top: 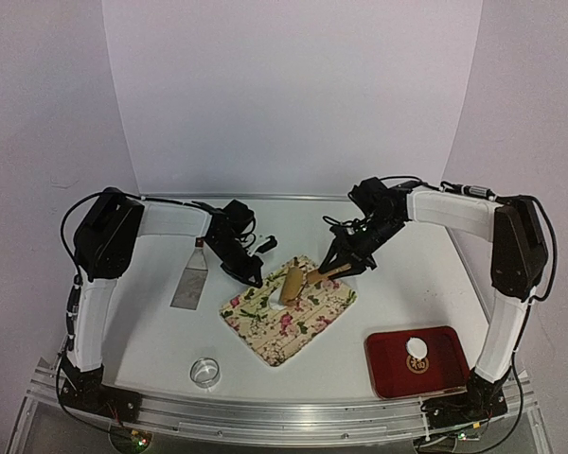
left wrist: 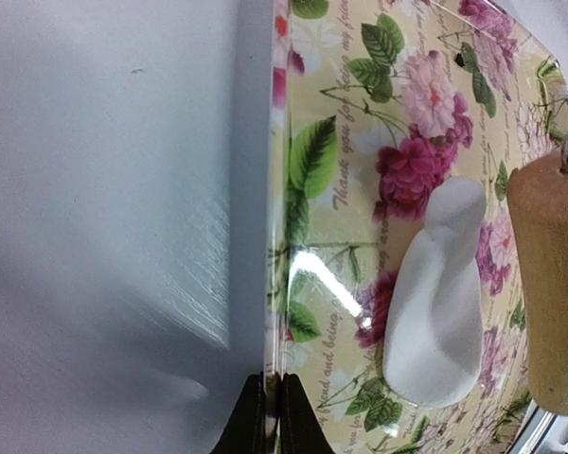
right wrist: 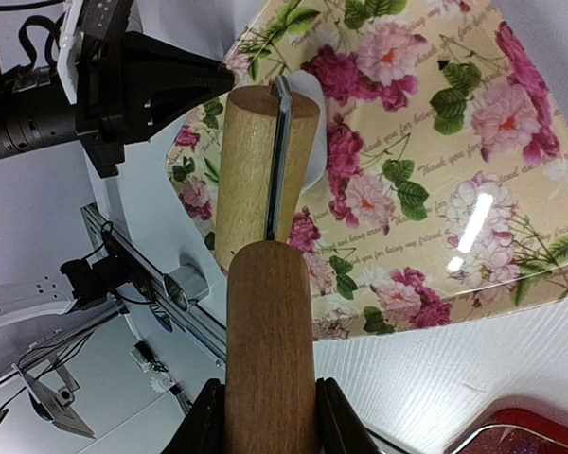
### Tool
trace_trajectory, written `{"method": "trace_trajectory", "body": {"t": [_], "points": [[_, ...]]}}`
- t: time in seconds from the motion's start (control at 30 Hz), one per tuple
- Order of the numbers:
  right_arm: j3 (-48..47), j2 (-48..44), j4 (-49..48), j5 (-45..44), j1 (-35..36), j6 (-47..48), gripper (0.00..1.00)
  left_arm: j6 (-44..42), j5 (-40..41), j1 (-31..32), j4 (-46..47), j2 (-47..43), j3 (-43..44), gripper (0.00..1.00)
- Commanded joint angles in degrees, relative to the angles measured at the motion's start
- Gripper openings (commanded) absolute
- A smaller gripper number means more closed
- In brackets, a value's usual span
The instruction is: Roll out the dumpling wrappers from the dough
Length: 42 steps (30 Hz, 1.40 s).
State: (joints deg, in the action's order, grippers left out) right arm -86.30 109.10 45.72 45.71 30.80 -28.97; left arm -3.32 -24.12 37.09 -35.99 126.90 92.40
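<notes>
Our arms both fold inward, wrists tipped downward. Our left hand (left wrist: 267, 416) has its fingers (left wrist: 250, 424) pressed tightly together; our right hand (right wrist: 270, 424) clamps both fingers (right wrist: 204, 427) around the rolling pin handle (right wrist: 268, 326).

My left gripper (top: 255, 279) sits at the far left edge of the floral tray (top: 265, 338); the rolling pin (top: 292, 281) slants just right of it, leaving a tight gap. A spatula (top: 189, 284) blocks the left, a metal ring (top: 205, 371) the near left. Right of the floral tray, bare table (top: 407, 288) runs to the red tray (top: 386, 369).
</notes>
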Motion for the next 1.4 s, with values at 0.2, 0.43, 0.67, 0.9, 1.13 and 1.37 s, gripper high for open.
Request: {"method": "trace_trajectory", "body": {"t": [0.2,0.43,0.67,0.9,1.13,1.37], "points": [[-1.32,0.53,-5.20,-3.31,4.69,-10.17,0.00,2.82,4.87,0.17,0.87,-2.89,-4.73,0.00],[-1.24,2.48,-6.89,-6.16,5.43,-13.14,0.00,2.60,4.69,0.18,2.06,-4.09,-7.41,0.00],[2.97,2.18,-6.80,-9.21,5.84,-15.78,0.00,2.33,4.42,0.17,2.78,-5.12,-9.41,0.00],[6.92,2.31,-3.77,-11.85,5.84,-19.03,0.00,2.43,4.36,0.18,2.89,-5.38,-9.78,0.00],[9.51,2.54,1.71,-14.38,5.80,-19.78,0.00,2.44,5.17,0.18,2.66,-5.61,-9.94,0.00],[12.33,4.22,2.14,-15.12,5.84,-19.85,0.00,2.39,5.27,0.18,2.76,-5.79,-10.14,0.00]]}}
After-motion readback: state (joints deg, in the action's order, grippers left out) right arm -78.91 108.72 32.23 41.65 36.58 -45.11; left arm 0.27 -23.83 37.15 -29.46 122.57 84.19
